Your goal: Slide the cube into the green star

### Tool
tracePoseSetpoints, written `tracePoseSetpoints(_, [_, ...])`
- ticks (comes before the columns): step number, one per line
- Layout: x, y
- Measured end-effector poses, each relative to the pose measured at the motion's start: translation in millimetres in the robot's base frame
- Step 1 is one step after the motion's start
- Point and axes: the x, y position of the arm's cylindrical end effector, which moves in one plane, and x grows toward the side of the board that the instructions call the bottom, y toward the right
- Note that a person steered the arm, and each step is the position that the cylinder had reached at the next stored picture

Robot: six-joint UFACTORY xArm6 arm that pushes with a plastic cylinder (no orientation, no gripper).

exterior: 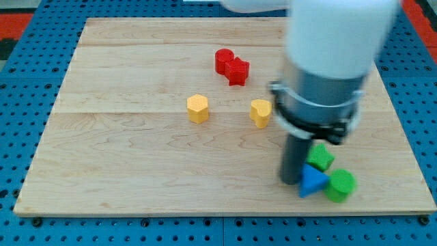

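Pretty much wrapped up, by the look of it. No pincer is fitted, so nothing can be said about it being apart or together; just my tip [291, 180], planted low on the tabletop [123, 171] at the view's right. The green cube [319, 157] is seen just beside the tip, with a blue triangle [312, 182] wedged under it, touching the green star [340, 185]. Cube-to-star contact can't quite be confirmed.
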Motion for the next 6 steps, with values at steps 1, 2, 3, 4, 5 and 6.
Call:
tracePoseSetpoints(1, [-0.5,16.8])
tracePoseSetpoints(2, [-9.6,-63.1])
tracePoseSetpoints(3, [-49.8,-68.3])
tracePoseSetpoints(4, [-73.5,-11.2])
tracePoseSetpoints(5, [-69.0,30.3])
tracePoseSetpoints(6, [-66.1,27.6])
